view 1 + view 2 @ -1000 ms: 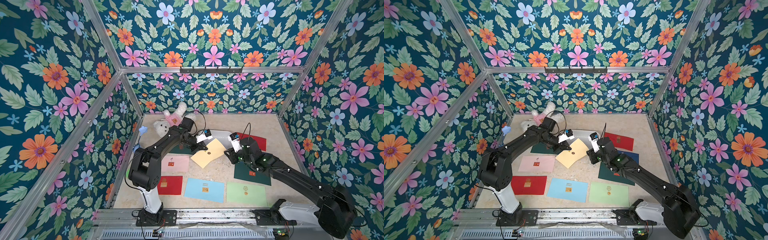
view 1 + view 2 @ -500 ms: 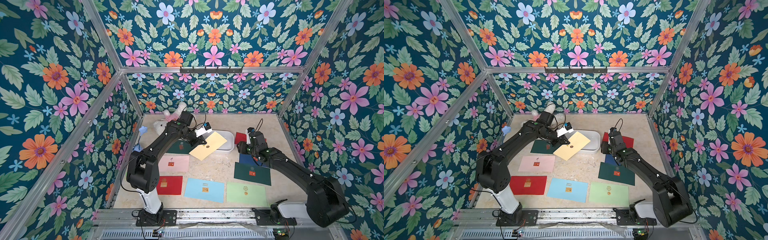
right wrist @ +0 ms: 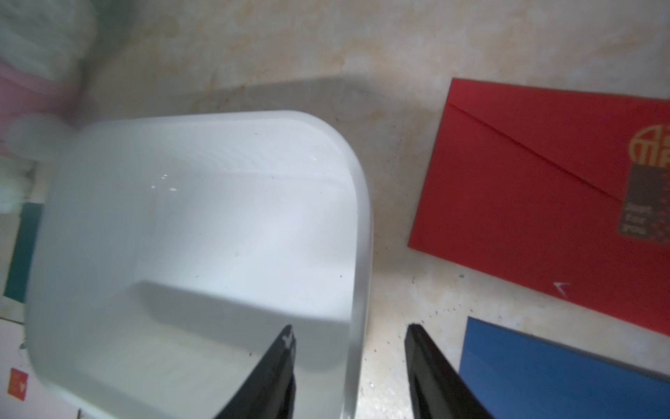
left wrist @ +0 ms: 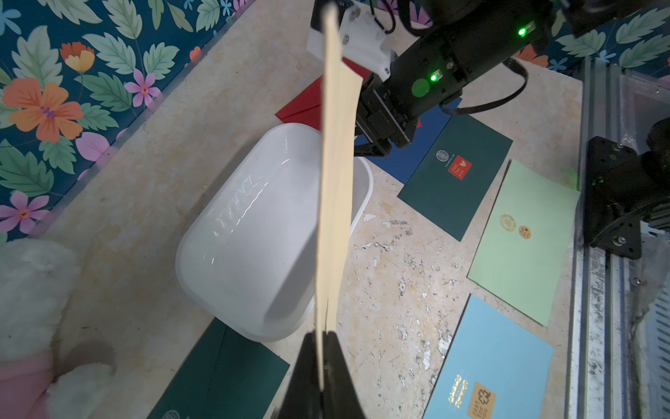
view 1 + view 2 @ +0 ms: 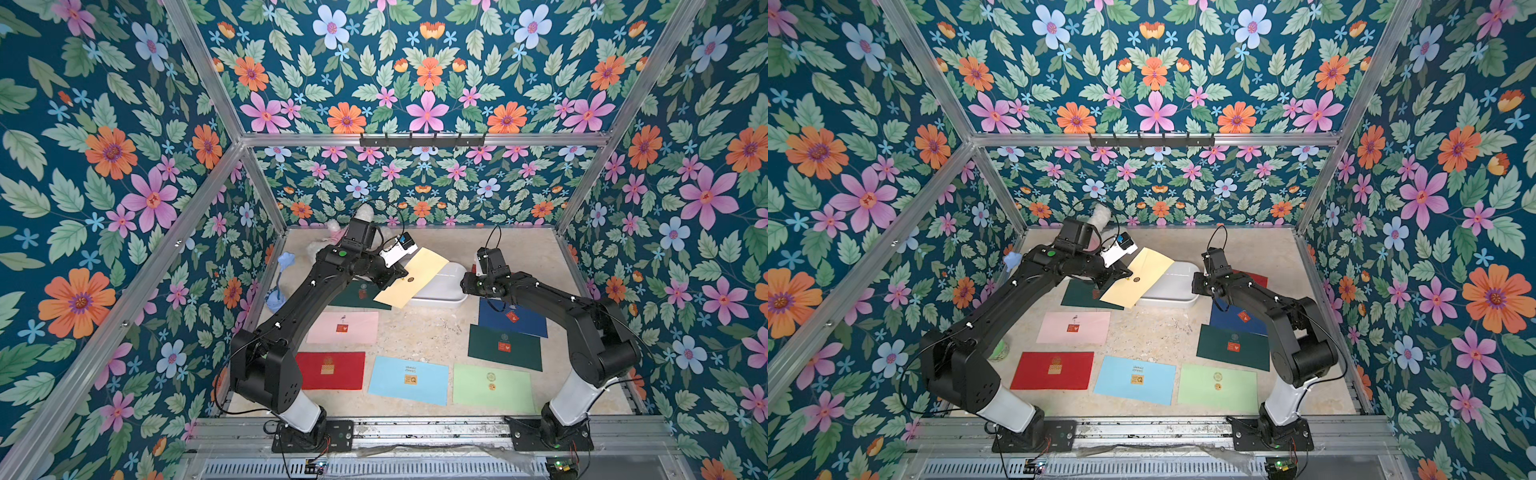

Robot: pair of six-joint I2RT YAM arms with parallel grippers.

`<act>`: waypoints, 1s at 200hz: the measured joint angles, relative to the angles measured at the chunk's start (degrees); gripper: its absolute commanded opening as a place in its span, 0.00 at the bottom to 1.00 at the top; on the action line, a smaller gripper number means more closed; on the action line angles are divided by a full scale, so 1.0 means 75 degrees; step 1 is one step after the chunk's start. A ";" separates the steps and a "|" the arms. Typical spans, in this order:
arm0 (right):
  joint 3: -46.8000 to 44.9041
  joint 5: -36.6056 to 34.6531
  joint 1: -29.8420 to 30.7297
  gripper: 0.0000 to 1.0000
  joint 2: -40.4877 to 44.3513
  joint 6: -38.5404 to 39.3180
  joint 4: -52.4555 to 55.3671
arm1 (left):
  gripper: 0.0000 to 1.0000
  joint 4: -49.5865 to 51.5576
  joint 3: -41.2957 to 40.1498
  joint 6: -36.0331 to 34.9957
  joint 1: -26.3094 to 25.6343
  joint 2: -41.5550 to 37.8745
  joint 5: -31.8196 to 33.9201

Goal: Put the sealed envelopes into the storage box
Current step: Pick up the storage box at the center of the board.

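Left gripper (image 4: 321,335) closed tight, right gripper (image 3: 348,328) agape.

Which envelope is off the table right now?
The yellow envelope: the left gripper pinches one edge, holding it tilted over the storage box. The rest lie flat on the table.

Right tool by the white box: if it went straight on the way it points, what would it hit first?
Likely the white storage box: the right tool holds its open jaws astride the rim, one finger over the inside, one outside. Its height above is unclear.
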State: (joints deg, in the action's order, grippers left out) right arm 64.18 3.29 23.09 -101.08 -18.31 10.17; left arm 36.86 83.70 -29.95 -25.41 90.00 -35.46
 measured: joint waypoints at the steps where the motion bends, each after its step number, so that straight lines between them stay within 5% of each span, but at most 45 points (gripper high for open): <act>1: 0.0012 0.0000 0.0000 0.49 -0.0015 0.0000 0.0009 | 0.00 0.0000 0.0000 0.0003 0.0000 -0.0003 0.0003; 93: 0.0723 0.0035 -0.0015 0.01 -0.0396 0.0463 0.0717 | 0.00 0.0111 0.0472 0.0204 0.0000 0.0090 0.0592; 200: 0.0758 -0.0367 0.0755 0.00 0.1542 0.2273 0.2101 | 0.00 0.0414 0.1326 0.0391 -0.0219 0.0452 0.0271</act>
State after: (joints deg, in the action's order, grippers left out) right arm 69.87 0.54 28.75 -89.52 -1.26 25.93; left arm 39.97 93.65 -27.03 -27.05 93.38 -33.43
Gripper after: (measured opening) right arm 0.102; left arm 0.074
